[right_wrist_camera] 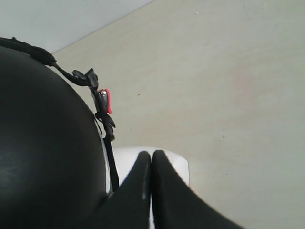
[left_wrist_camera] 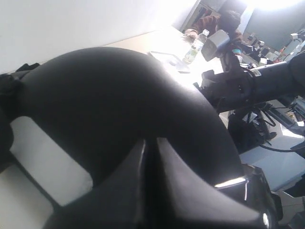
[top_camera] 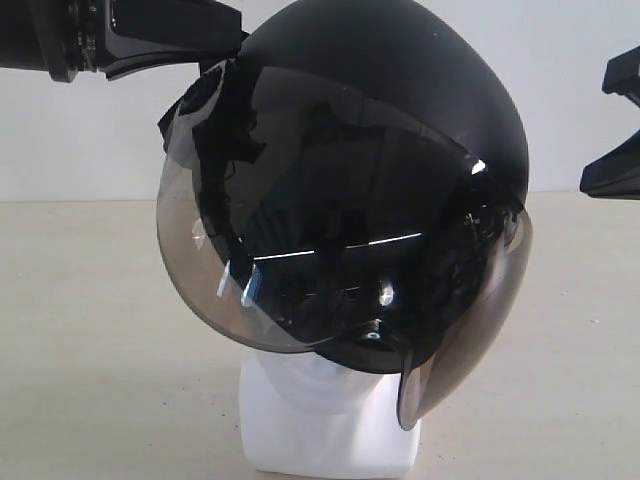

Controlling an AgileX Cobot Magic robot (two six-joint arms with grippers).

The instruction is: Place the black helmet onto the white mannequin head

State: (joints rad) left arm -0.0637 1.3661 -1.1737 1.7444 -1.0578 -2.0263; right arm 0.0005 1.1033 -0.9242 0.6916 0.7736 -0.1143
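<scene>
Black helmet [top_camera: 400,90]: sits tilted over the white mannequin head [top_camera: 330,430], covering all but its neck and base below the smoky visor [top_camera: 300,250].
Left gripper [left_wrist_camera: 150,141]: fingers pressed together, holding nothing, close over the shell.
Right gripper [right_wrist_camera: 151,154]: fingers together, empty, beside the helmet.

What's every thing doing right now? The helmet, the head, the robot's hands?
black helmet, sitting on the head, tilted.
visor, down over the face.
white mannequin head, upright, mostly hidden under the helmet.
left gripper, shut, against the helmet.
right gripper, shut, holding nothing.
</scene>
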